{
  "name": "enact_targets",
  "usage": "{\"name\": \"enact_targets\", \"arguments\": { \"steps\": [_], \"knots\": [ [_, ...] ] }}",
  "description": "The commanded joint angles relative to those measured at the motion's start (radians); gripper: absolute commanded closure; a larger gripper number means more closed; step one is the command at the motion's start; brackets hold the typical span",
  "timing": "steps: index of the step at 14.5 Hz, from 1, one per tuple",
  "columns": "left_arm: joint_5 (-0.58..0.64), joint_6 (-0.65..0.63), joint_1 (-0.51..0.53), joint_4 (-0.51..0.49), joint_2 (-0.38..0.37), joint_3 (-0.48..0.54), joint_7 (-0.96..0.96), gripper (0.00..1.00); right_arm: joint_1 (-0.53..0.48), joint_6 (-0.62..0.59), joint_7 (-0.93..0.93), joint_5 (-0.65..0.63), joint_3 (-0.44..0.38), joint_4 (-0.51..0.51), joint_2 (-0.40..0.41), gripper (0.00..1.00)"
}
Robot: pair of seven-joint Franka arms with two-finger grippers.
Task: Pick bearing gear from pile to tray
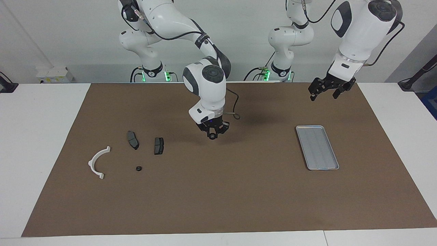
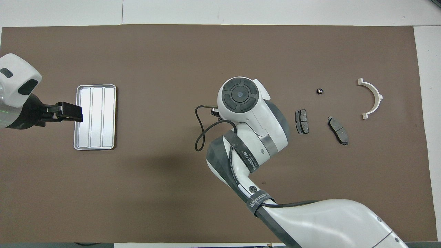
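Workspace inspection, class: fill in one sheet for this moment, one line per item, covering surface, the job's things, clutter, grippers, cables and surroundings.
Surface: brown mat on a white table.
Job's things: tray holds nothing; white bracket, two brake pads and a small black round piece lie toward the right arm's end.
Clutter: nothing seen.
Grippers: right gripper shut on a small dark part, over the mat's middle; left gripper open, waiting in the air.
Cables: black cable loops at the right wrist.
Surroundings: pale wall.
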Motion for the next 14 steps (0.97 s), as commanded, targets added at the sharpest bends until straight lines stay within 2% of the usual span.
{"name": "enact_targets", "arguments": {
  "steps": [1,6,9,13,14],
  "knots": [
    [0.006,0.038,-0.03,-0.019,0.012,0.001,-0.034,0.0,0.012,0.065,0.032,-0.013,0.002,-0.018,0.031,0.97],
    [0.004,0.096,-0.099,-0.019,0.086,0.001,-0.161,0.0,0.006,0.099,0.029,-0.015,0.002,-0.048,0.041,0.97],
    [0.003,0.127,-0.098,-0.022,0.11,0.001,-0.166,0.0,-0.002,0.162,0.026,-0.015,0.002,-0.085,0.042,0.97],
    [-0.002,0.168,-0.101,-0.057,0.115,0.001,-0.172,0.0,-0.005,0.183,0.02,-0.015,0.002,-0.102,0.047,0.97],
    [-0.002,0.171,-0.102,-0.057,0.117,0.001,-0.179,0.0,-0.006,0.185,0.022,-0.015,0.002,-0.105,0.047,0.93]
  ]
}}
